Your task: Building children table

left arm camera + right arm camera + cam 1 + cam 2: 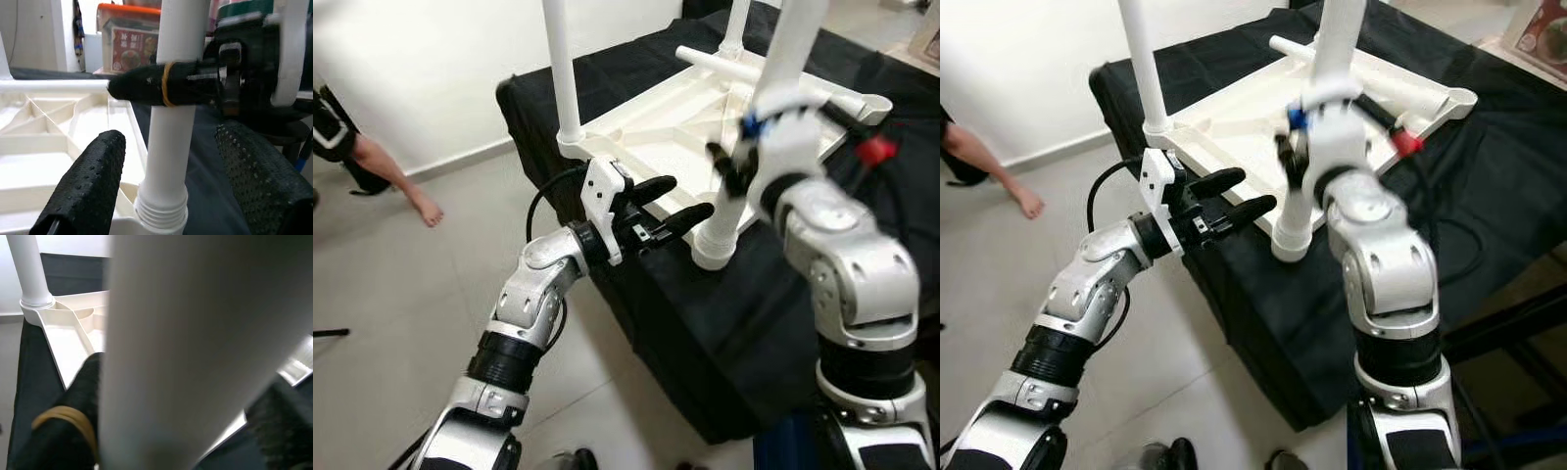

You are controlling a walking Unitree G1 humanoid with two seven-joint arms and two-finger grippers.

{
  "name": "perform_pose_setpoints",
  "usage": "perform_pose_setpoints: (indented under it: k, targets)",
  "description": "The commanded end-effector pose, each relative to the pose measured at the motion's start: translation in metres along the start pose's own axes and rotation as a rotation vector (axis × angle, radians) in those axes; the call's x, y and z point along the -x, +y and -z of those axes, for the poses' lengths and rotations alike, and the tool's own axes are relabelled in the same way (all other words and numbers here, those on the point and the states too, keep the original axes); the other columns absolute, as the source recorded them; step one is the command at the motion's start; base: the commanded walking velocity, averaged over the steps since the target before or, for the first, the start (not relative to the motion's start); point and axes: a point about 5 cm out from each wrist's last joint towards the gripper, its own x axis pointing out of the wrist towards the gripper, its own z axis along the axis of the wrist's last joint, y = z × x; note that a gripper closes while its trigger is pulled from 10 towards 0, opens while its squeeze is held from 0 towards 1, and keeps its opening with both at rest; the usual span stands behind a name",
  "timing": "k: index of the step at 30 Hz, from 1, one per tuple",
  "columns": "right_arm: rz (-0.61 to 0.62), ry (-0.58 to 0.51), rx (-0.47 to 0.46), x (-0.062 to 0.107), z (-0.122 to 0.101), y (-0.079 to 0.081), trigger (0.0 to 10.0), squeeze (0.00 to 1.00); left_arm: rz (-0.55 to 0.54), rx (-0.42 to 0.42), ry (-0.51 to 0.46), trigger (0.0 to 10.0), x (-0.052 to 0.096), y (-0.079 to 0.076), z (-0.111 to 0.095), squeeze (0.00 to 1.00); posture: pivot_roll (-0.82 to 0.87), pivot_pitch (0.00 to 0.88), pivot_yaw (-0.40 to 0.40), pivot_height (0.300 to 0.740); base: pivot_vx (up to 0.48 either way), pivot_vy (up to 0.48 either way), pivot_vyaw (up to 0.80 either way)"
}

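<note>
A white children's table top (pixel 651 113) lies upside down on a black-draped surface. The near white leg (pixel 790 49) stands upright in its corner socket (pixel 715 243). My right gripper (pixel 751 164) is open around this leg a little above the socket, and one finger with a rubber band (pixel 161 85) crosses the leg. My left gripper (pixel 688 197) is open just left of the leg's base, its textured fingers (pixel 85 188) on either side of the leg (pixel 171 122) without touching it. A second leg (pixel 562 69) stands at the left corner and a third (pixel 737 24) at the back.
A loose white tube (pixel 720 65) lies on the table top at the back. The black cloth (pixel 705 333) hangs down to the tiled floor. A person's bare leg and foot (pixel 399 184) are at the far left. A lidded storage box (pixel 129 44) stands behind.
</note>
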Motion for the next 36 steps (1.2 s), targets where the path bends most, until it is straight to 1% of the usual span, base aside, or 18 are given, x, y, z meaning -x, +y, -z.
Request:
perform_pose_setpoints:
  k: [1, 5, 10, 11, 12, 13, 15, 18, 19, 23, 25, 27, 29, 31, 32, 33, 35, 36]
  targets:
    - [0.037, 0.026, -0.014, -0.001, 0.003, -0.011, 10.0, 1.0, 0.002, 0.015, 0.009, 10.0, 0.001, -0.004, 0.004, 0.0, -0.12, 0.183, 0.026, 0.74, 0.0, 0.0, 0.0]
    - [0.026, 0.01, -0.017, -0.001, 0.0, -0.014, 10.0, 1.0, 0.003, 0.015, 0.008, 10.0, 0.001, -0.004, 0.003, 0.0, -0.13, 0.185, 0.025, 0.74, 0.0, 0.0, 0.0]
    - [-0.005, -0.042, -0.067, -0.004, -0.009, -0.021, 10.0, 1.0, 0.004, 0.014, 0.009, 10.0, 0.001, -0.004, 0.003, 0.0, -0.12, 0.184, 0.028, 0.74, 0.0, 0.0, 0.0]
    - [-0.056, -0.077, -0.076, -0.004, -0.013, -0.022, 10.0, 0.9, 0.004, 0.014, 0.01, 10.0, 0.002, -0.005, 0.003, 0.0, -0.12, 0.184, 0.028, 0.74, 0.0, 0.0, 0.0]
    - [-0.056, -0.077, -0.076, -0.004, -0.013, -0.022, 10.0, 0.9, 0.004, 0.014, 0.01, 10.0, 0.002, -0.005, 0.003, 0.0, -0.12, 0.184, 0.028, 0.74, 0.0, 0.0, 0.0]
    - [-0.106, -0.103, -0.076, -0.003, -0.016, -0.022, 10.0, 0.0, 0.004, 0.014, 0.011, 10.0, 0.002, -0.005, 0.004, 0.0, -0.12, 0.183, 0.029, 0.74, 0.0, 0.0, 0.0]
    - [-0.191, -0.135, -0.086, 0.001, -0.019, -0.027, 10.0, 0.0, 0.003, 0.014, 0.013, 10.0, 0.003, -0.005, 0.004, 0.0, -0.11, 0.184, 0.029, 0.74, 0.0, 0.0, 0.0]
    - [-0.219, -0.138, -0.102, 0.003, -0.02, -0.029, 10.0, 0.0, 0.003, 0.014, 0.014, 10.0, 0.004, -0.005, 0.004, 0.0, -0.11, 0.184, 0.029, 0.74, 0.0, 0.0, 0.0]
    - [-0.236, -0.148, -0.104, 0.006, -0.02, -0.034, 10.0, 0.0, 0.001, 0.014, 0.015, 10.0, 0.005, -0.005, 0.004, 0.0, -0.11, 0.182, 0.03, 0.74, 0.0, 0.0, 0.0]
    - [-0.257, -0.162, -0.1, 0.008, -0.02, -0.039, 10.0, 0.0, -0.001, 0.015, 0.017, 10.0, 0.006, -0.005, 0.004, 0.0, -0.12, 0.187, 0.032, 0.74, 0.0, 0.0, 0.0]
    - [-0.29, -0.178, -0.087, 0.012, -0.017, -0.047, 10.0, 0.0, -0.006, 0.016, 0.018, 10.0, 0.009, -0.005, 0.005, 0.0, -0.11, 0.184, 0.035, 0.74, 0.0, 0.0, 0.0]
    - [-0.329, -0.187, -0.103, 0.013, -0.015, -0.047, 10.0, 0.0, -0.009, 0.017, 0.018, 10.0, 0.01, -0.005, 0.004, 0.0, -0.12, 0.182, 0.036, 0.74, 0.0, 0.0, 0.0]
    - [-0.479, -0.206, -0.145, 0.014, -0.006, -0.039, 10.0, 0.0, -0.026, 0.022, 0.017, 10.0, 0.015, -0.005, 0.005, 0.0, -0.11, 0.179, 0.038, 0.74, 0.0, 0.0, 0.0]
    - [-0.518, -0.208, -0.153, 0.015, -0.004, -0.037, 10.0, 0.0, -0.031, 0.023, 0.016, 10.0, 0.016, -0.006, 0.005, 0.0, -0.11, 0.179, 0.038, 0.74, 0.0, 0.0, 0.0]
    - [-0.569, -0.206, -0.132, 0.014, 0.001, -0.035, 10.0, 0.0, -0.042, 0.027, 0.013, 10.0, 0.019, -0.006, 0.004, 0.0, -0.1, 0.175, 0.036, 0.74, 0.0, 0.0, 0.0]
    - [-0.569, -0.206, -0.132, 0.014, 0.001, -0.035, 10.0, 0.0, -0.042, 0.027, 0.013, 10.0, 0.019, -0.006, 0.004, 0.0, -0.1, 0.175, 0.036, 0.74, 0.0, 0.0, 0.0]
    - [-0.668, -0.21, -0.109, 0.011, 0.01, -0.031, 10.0, 0.0, -0.064, 0.047, 0.008, 10.0, 0.031, -0.011, 0.003, 0.0, -0.08, 0.168, 0.031, 0.74, 0.0, 0.0, 0.0]
    - [-0.668, -0.21, -0.109, 0.011, 0.01, -0.031, 10.0, 0.0, -0.064, 0.047, 0.008, 10.0, 0.031, -0.011, 0.003, 0.0, -0.08, 0.168, 0.031, 0.74, 0.0, 0.0, 0.0]
